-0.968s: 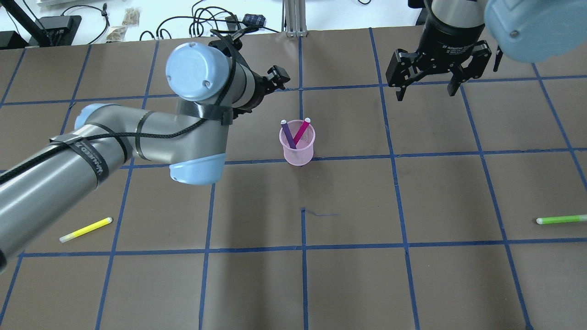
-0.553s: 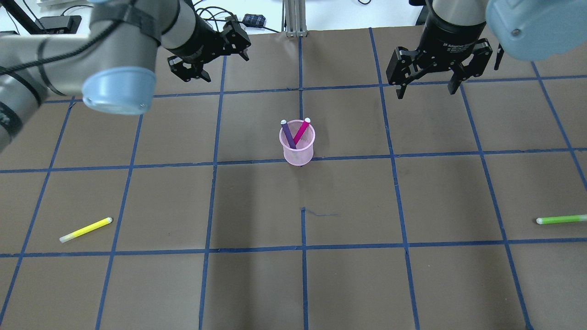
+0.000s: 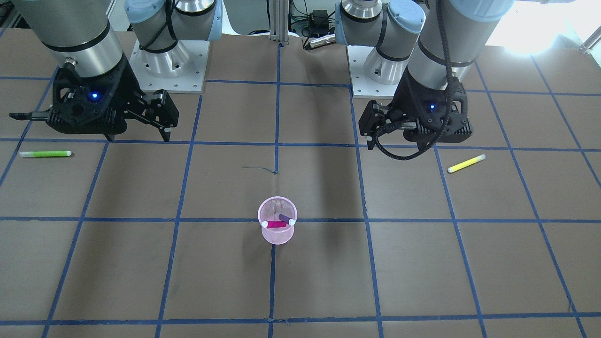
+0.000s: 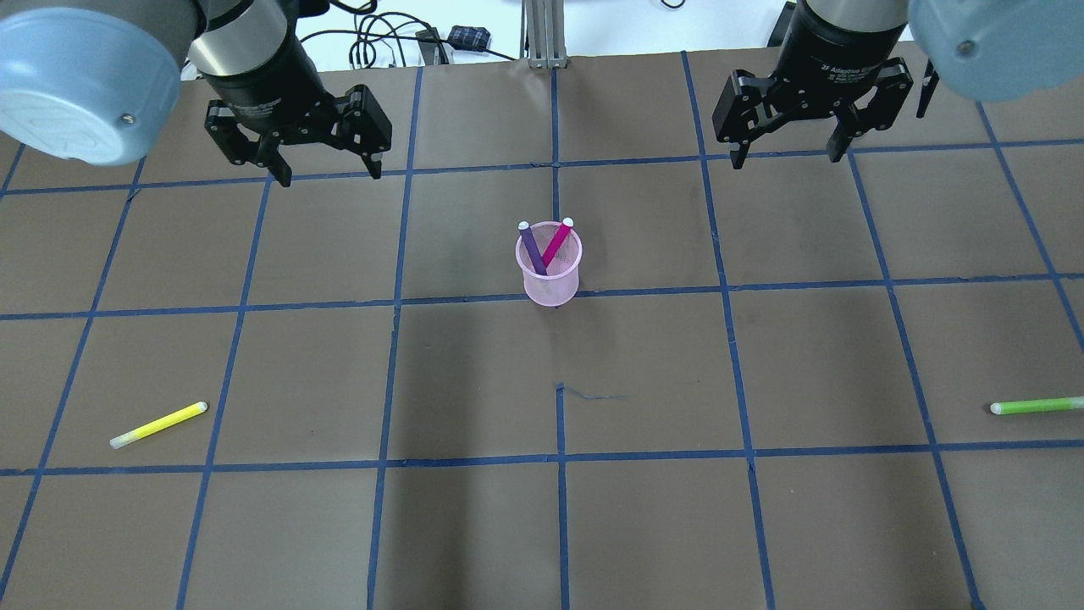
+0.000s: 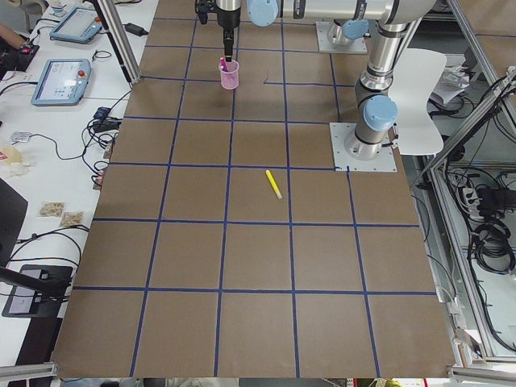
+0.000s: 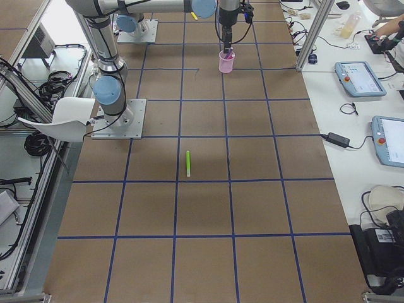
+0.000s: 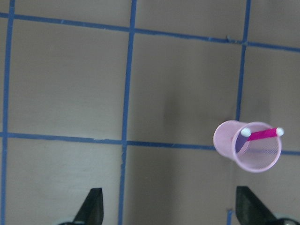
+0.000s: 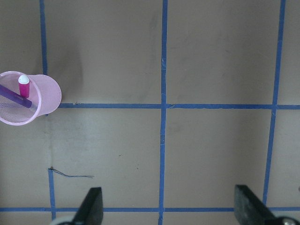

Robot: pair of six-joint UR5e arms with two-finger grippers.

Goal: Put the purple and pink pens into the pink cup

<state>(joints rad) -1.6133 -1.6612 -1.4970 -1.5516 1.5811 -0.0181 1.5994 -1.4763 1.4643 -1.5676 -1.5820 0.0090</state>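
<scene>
Both wide, left claw (image 4: 330,176), right claw (image 4: 789,161), purple pen (image 4: 533,248), pink pen (image 4: 556,244) inside pink cup (image 4: 550,286)

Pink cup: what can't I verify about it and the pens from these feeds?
- Lower ends of purple pen and pink pen: hidden by the wall of the pink cup, every view.
- Right wrist view: cup cut off by the left edge.
- Side views: pens too small.

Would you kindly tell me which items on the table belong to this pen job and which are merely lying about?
Belong to the job: pink cup; purple pen and pink pen, both leaning inside the cup.

Just lying about: yellow pen; green pen, each flat on the table, far from the cup.
</scene>
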